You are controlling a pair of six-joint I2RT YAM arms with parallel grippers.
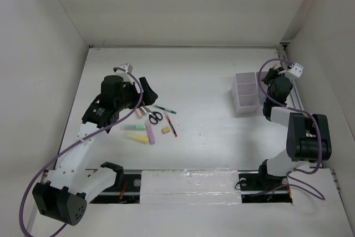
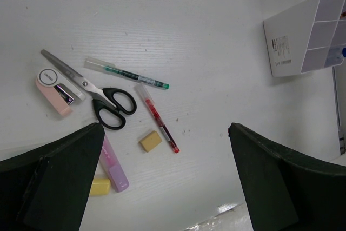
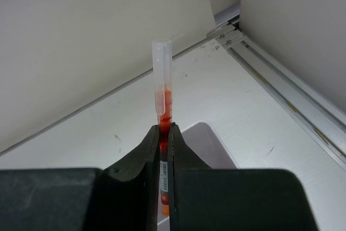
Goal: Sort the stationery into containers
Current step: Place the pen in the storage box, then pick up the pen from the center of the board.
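My right end effector (image 3: pixel 164 129) pinches a red pen (image 3: pixel 162 87) upright above the box (image 3: pixel 208 144); left end effector (image 2: pixel 166 128) spread over scissors (image 2: pixel 111 106).

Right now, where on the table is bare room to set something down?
Bare: the wide middle of the table between the red pen and the white box, and the far strip behind both. Crowded: around the scissors, by the left pincer.
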